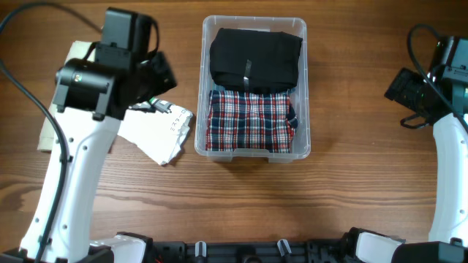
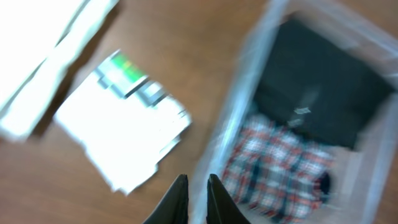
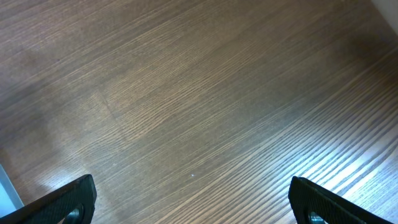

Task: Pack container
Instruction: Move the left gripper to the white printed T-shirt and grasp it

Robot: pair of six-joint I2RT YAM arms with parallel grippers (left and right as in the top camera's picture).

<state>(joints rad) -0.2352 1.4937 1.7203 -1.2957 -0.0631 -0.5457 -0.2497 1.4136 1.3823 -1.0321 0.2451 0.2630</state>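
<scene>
Hovering left tool (image 2: 198,194) pinched near container (image 1: 256,155); right tool (image 3: 191,198) spread.

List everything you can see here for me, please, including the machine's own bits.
container: one, clear, middle of the table
black garment: one, folded, far half of the container
plaid garment: one, red, white and blue, near half of the container
white garment: one, folded, with a printed design, on the table left of the container
cream item: one, mostly hidden under the left arm; cannot tell what it is
table: one, brown wood
left arm: white and black, above the white garment
right arm: white and black, at the right edge
left gripper: black, nearly shut, empty
right gripper: black, wide open, empty
</scene>
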